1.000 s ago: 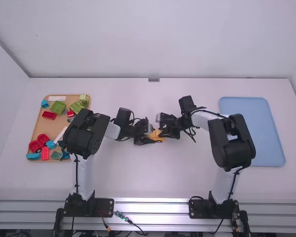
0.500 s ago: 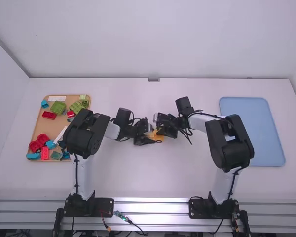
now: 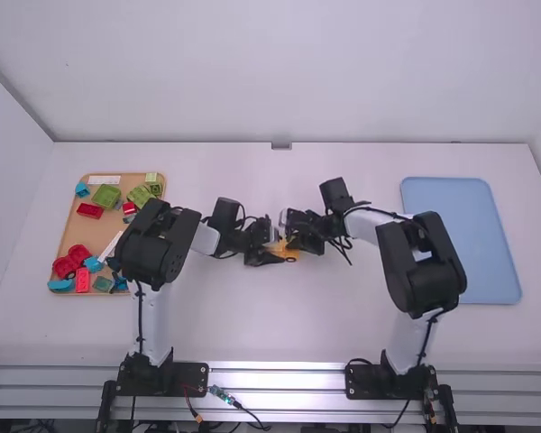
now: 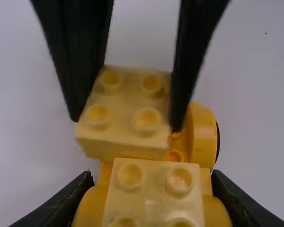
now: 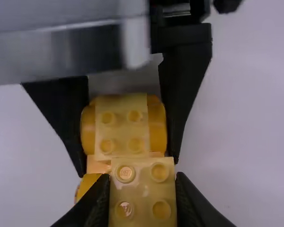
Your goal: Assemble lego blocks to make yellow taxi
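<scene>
Grasping the yellow car base (image 4: pixel 204 135) by its rounded sides with the left jaws (image 3: pixel 278 253), clenched from 2 opposite sides near the end toward the left arm. Clenching a loose-looking pale yellow brick (image 5: pixel 142 191) over that same base with the right jaws (image 3: pixel 289 238), pressed against 2 opposite faces, 4 studs up. Cannot tell from here whether fully seated on the base or just above it.

Can see a 2nd pale brick (image 5: pixel 122 124), also with 4 studs, on top of the base, between the rounded sides and next to the brick in the right jaws. At the base's flank, can make out the dark edge of a wheel (image 4: pixel 218 142).

Find the base between the 2 arms, over the white table (image 3: pixel 243 334); cannot tell whether touching it.

Well to the left of the base, find a brown tray (image 3: pixel 72 236) on the table, loaded with green blocks (image 3: pixel 105 196), a red block (image 3: pixel 89 210), a blue piece (image 3: pixel 61 285) and a white strip (image 3: pixel 105 179), among others. Well to the right of the base, find a blue tray (image 3: pixel 460 239), lying flat on the table.
</scene>
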### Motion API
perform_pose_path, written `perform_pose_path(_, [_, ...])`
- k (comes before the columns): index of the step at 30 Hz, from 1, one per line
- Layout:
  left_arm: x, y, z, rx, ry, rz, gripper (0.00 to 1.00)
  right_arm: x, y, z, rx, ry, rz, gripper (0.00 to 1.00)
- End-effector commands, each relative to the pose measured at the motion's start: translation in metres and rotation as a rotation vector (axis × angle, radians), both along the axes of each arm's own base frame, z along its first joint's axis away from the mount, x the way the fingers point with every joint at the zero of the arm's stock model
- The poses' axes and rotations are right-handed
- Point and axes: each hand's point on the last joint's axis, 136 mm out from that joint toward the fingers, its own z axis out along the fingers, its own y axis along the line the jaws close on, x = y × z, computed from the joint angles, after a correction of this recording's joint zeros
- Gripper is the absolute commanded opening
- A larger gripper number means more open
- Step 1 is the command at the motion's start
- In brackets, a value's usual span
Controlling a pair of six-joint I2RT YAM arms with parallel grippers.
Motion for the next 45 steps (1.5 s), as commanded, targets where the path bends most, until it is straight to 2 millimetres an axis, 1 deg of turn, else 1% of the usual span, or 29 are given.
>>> perform_pose_path(1, [-0.005, 0.006, -0.019, 0.062, 0.014, 0.022, 0.39, -0.006, 0.006, 0.015, 0.015, -0.019, 0.012, 0.00])
perform_pose_path(6, [-0.005, 0.006, -0.019, 0.063, 0.017, 0.022, 0.38, -0.010, 0.005, 0.016, 0.020, -0.042, 0.021, 0.00])
perform_pose_path(14, [-0.005, 0.006, -0.019, 0.062, 0.016, 0.022, 0.38, -0.020, 0.002, 0.006, 0.021, -0.033, 0.025, 0.00])
perform_pose_path(17, [-0.005, 0.006, -0.019, 0.063, 0.018, 0.022, 0.38, -0.019, 0.003, 0.003, 0.030, -0.044, 0.015, 0.00])
perform_pose_path(22, [-0.007, 0.007, -0.020, 0.066, 0.027, 0.021, 0.38, -0.011, 0.001, 0.003, 0.045, -0.064, -0.023, 0.00])
perform_pose_path(25, [-0.010, 0.007, -0.022, 0.072, 0.037, 0.015, 0.31, -0.008, -0.003, 0.004, 0.051, -0.063, -0.038, 0.00])
perform_pose_path(33, [-0.012, 0.008, -0.024, 0.076, 0.049, 0.014, 0.31, -0.010, -0.002, 0.004, 0.055, -0.043, -0.047, 0.00])
perform_pose_path(37, [-0.012, 0.008, -0.024, 0.076, 0.050, 0.014, 0.28, -0.017, 0.002, 0.003, 0.058, -0.023, -0.029, 0.00])
perform_pose_path(41, [-0.012, 0.008, -0.024, 0.077, 0.051, 0.015, 0.20, -0.018, 0.001, 0.003, 0.057, -0.010, -0.031, 0.00])
perform_pose_path(45, [-0.013, 0.008, -0.024, 0.077, 0.054, 0.015, 0.16, -0.019, 0.000, 0.002, 0.051, -0.005, -0.033, 0.00])
